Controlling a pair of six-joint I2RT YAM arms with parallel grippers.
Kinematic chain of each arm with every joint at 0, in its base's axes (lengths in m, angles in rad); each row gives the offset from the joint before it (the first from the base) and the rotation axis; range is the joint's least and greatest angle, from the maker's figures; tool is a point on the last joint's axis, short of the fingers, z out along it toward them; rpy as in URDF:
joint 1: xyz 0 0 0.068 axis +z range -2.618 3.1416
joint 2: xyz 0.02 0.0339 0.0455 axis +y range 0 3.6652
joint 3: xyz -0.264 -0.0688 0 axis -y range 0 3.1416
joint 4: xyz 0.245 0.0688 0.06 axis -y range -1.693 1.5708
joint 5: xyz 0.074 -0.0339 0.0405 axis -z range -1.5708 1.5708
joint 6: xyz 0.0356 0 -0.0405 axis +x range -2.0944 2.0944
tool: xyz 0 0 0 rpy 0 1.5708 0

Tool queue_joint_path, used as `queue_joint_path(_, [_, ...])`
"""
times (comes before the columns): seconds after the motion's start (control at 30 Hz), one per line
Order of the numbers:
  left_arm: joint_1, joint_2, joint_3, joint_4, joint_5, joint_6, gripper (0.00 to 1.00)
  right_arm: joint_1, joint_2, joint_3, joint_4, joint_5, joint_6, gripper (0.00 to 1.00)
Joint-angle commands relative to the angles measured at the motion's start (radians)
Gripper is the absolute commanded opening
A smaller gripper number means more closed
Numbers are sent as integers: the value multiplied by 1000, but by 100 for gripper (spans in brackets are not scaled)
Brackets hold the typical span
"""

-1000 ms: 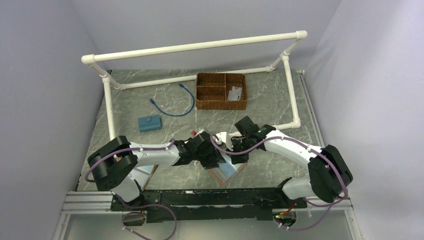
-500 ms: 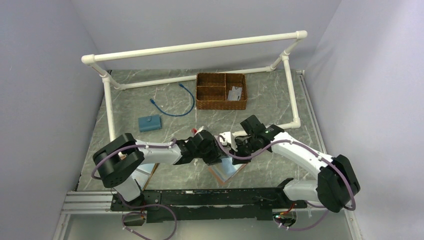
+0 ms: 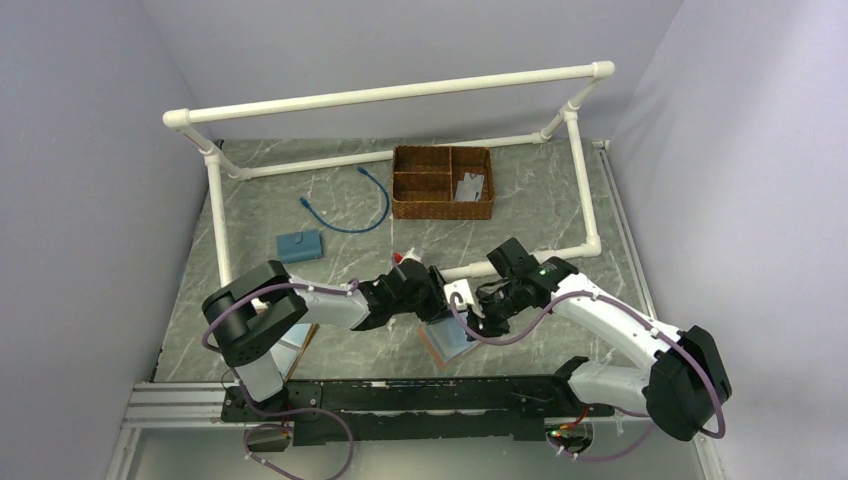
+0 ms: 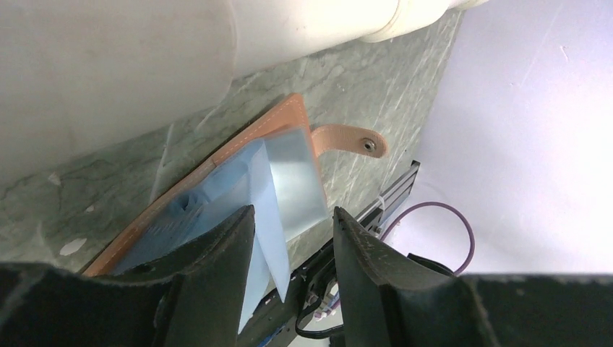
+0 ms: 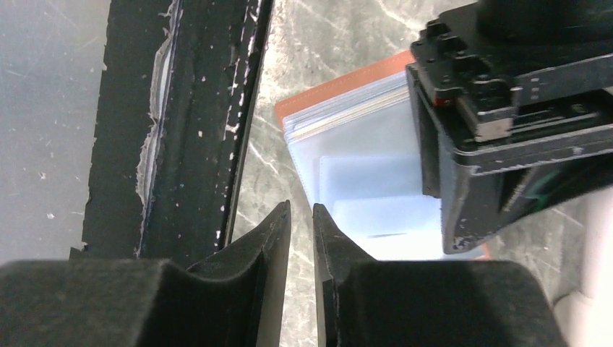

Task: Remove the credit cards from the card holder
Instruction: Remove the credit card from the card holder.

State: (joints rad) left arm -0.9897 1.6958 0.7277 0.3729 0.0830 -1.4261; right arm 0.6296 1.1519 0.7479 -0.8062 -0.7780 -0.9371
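Note:
The card holder (image 3: 447, 343) lies open near the table's front edge, its reddish-brown leather rim (image 4: 278, 119) round grey-blue pockets and its snap strap (image 4: 354, 139) sticking out. My left gripper (image 3: 436, 308) is low over its far end. Those jaws (image 4: 293, 213) stand apart, with one raised blue pocket leaf (image 4: 267, 217) between them against the left finger. My right gripper (image 3: 478, 322) is at the holder's right side. In the right wrist view its jaws (image 5: 301, 206) leave a narrow slit showing only table. Pale credit cards (image 5: 361, 173) show faintly through the pockets.
A wicker basket (image 3: 400, 212) stands at the back with a grey item in it. A blue cable (image 3: 350, 215) and a blue block (image 3: 299, 245) lie at the back left. A white pipe frame (image 3: 400, 95) rings the table. The black rail (image 3: 400, 395) runs just in front of the holder.
Both arms have shifted to the right, and the left gripper has come further over the holder. The right gripper has slid along to the holder's right side. The holder stays in place.

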Motion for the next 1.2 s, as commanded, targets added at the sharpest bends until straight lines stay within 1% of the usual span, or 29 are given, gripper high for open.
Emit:
queue_joint_path(0.0, [5, 24, -5, 105, 26, 10, 50, 39, -17, -40, 60, 21, -23, 20])
queue_joint_path(0.23, [14, 47, 3, 124, 44, 4, 50, 134, -47, -97, 171, 135, 3, 19])
queue_joint_path(0.43, [18, 58, 13, 140, 64, 6, 50, 200, -15, -117, 256, 248, 48, 19])
queue_joint_path(0.6, [19, 70, 16, 150, 74, 3, 50, 247, -18, -109, 253, 218, 50, 19])
queue_joint_path(0.67, [19, 74, 16, 155, 77, 1, 50, 260, -6, -110, 262, 227, 61, 19])
queue_joint_path(0.87, [20, 56, 10, 152, 73, 6, 51, 268, 61, -95, 299, 371, 119, 19])
queue_joint_path(0.97, [22, 25, 12, 98, 60, 25, 51, 266, 88, -85, 297, 433, 148, 18])
queue_joint_path(1.17, [27, -69, 6, -2, 23, 65, 52, 249, 131, -51, 266, 490, 173, 16])
